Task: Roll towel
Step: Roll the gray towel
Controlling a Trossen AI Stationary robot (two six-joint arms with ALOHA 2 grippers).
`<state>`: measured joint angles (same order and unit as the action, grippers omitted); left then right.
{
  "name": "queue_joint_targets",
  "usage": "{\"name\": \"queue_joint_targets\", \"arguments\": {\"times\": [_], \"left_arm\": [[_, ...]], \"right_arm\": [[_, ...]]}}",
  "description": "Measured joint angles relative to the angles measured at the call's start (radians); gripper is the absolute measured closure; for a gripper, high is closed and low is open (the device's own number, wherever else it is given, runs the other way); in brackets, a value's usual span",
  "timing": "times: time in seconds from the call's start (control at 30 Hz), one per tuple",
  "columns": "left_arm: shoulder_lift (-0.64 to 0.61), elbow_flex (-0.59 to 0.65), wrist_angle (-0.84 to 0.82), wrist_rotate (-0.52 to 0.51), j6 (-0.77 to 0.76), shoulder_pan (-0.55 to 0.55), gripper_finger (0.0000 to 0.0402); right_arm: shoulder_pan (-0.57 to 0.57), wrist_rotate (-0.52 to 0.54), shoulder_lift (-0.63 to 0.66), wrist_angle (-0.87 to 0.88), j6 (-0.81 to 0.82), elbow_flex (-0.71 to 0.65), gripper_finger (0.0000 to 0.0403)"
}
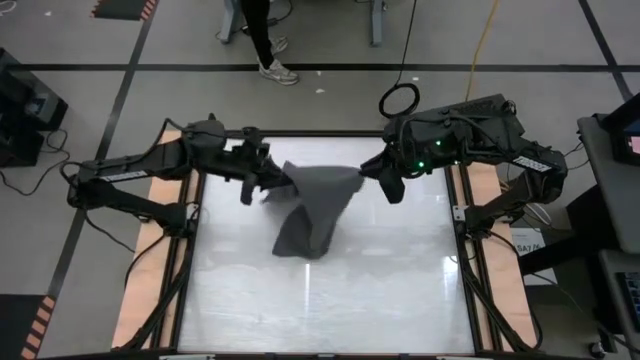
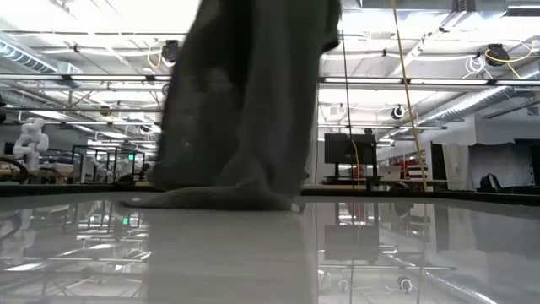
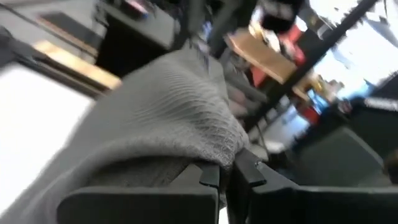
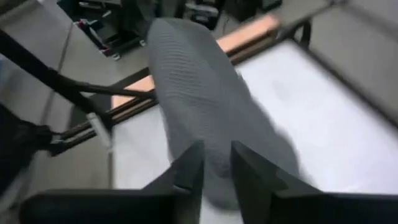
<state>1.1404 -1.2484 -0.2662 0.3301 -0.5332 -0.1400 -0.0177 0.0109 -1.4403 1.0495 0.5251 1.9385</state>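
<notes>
Near half of table [image 1: 330,310]: bare, glossy, nothing on it. Mid-table, slightly left of centre: lower end of towel [image 1: 312,212] heaped on the surface, rest hanging up from there; low view confirms bottom folds touching the tabletop, upper part lifted out of shot. So: held aloft at far edge, draped down to the table, not spread, no roll begun.

Farther back, both arms at the far side, w/ the cloth's top edge strung between them. Left gripper [image 3: 226,174] pinched onto the left corner, fingers nearly together w/ cloth bunched between and over them. Right gripper [image 4: 216,163] at the right corner; fingers set a little apart w/ a thick fold of cloth running between them, so prob. gripping, though contact itself not clearly seen. Beyond the table, a person's legs and shoe [image 1: 279,72] on the floor, well clear.

Risks, as judged from here:
- Right hold looks looser; any tug from the left could pull that corner free, dropping half the cloth in a heap.
- Lowering w/o first pulling grippers apart likely to lay it creased/doubled, giving a lopsided roll.
- Slick surface: bottom end may slide instead of anchoring when dragged flat.
- Uneven heights btw. the two corners would skew the edge.
</notes>
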Motion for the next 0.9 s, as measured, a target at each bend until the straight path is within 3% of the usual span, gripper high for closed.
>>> {"name": "queue_joint_targets", "arguments": {"times": [0.17, 0.4, 0.57, 0.73, 0.9], "left_arm": [[0.002, 0.0, -0.149, 0.041, 0.06, 0.027, 0.0398], [0.008, 0.0, -0.161, 0.04, 0.08, 0.037, 0.0399], [-0.003, 0.0, -0.099, 0.036, 0.07, 0.029, 0.0399], [-0.051, 0.0, -0.122, 0.035, 0.12, 0.019, 0.04], [-0.111, 0.0, -0.119, 0.032, 0.121, 0.009, 0.04]], "right_arm": [[0.01, -0.12, -0.015, 0.124, 0.178, 0.0, 0.0243], [0.026, -0.099, -0.083, 0.096, 0.166, -0.031, 0.0176], [0.06, -0.033, -0.12, 0.012, 0.099, -0.105, 0.0168], [0.09, 0.046, -0.104, 0.124, 0.073, -0.238, 0.0168], [0.116, 0.01, -0.044, 0.031, 0.111, -0.41, 0.0179]]}}
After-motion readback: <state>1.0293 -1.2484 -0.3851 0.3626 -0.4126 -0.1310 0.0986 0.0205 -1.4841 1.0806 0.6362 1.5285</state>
